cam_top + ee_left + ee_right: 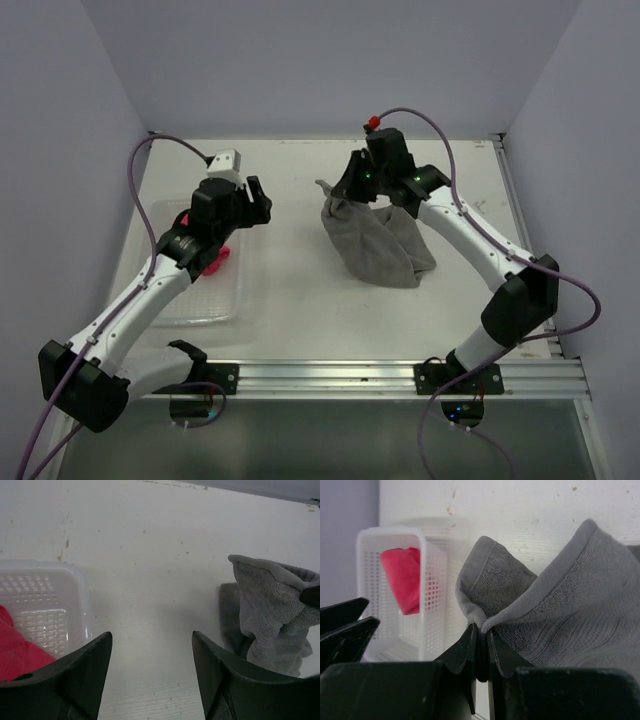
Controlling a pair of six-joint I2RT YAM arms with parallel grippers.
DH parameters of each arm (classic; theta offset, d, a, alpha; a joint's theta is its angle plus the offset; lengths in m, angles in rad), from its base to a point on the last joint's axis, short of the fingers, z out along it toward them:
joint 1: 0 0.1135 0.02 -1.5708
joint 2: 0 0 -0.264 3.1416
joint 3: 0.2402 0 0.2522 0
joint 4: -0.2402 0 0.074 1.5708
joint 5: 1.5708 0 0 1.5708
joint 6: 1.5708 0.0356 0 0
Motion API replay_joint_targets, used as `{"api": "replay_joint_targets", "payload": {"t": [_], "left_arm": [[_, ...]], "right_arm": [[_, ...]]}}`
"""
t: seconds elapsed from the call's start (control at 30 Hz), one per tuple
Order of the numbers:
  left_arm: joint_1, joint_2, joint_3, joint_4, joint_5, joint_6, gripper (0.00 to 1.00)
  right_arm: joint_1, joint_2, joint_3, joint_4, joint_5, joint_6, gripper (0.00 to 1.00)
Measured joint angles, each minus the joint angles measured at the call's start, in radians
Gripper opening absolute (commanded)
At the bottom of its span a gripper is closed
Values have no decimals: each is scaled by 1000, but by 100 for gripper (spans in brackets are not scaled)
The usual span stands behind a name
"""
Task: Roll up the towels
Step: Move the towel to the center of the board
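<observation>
Right wrist footage shows the right gripper [480,640] clenched on a pinched fold of the grey towel [560,610], two flaps of which are spread just beyond the fingertips. From above, the rest of that towel is seen draped down onto the table [290,280]. Further left, the left gripper [151,636] is held released over the table, between the grey towel and the white perforated basket [60,595], in which the pink-red towel [15,652] is lying.

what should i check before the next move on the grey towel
1. Hold: right gripper shut on grey towel edge: ok.
2. Free arm: left gripper open, empty: ok.
3. Lay: grey towel flat for rolling: not ok, it hangs bunched.
4. Other cloth: pink towel in basket, apart: ok.
5. Depth of pinch: cannot tell.
</observation>
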Motion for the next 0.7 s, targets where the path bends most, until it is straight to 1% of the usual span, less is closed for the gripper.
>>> {"api": "replay_joint_targets", "payload": {"t": [0.17,0.23,0.27,0.33,0.43,0.47,0.53,0.7], "left_arm": [[0,5,19,34,62,2,70],[0,24,19,44,89,0,70],[0,36,18,50,100,-1,70],[0,56,10,59,120,-6,70],[0,69,-16,75,146,-18,70],[0,72,-23,75,153,-22,70],[0,77,-32,74,156,-31,70],[0,80,-33,74,146,-39,70]], "right_arm": [[-50,-136,-16,55,-91,1,2],[-54,-192,-49,78,-95,-12,11],[-54,-217,-78,100,-100,-21,14],[-50,-251,-146,137,-120,-42,28],[-34,-242,-241,165,-219,-93,43],[-25,-223,-259,163,-250,-111,45],[-10,-188,-285,158,-276,-138,51],[-14,-169,-330,109,-277,-179,57]]}}
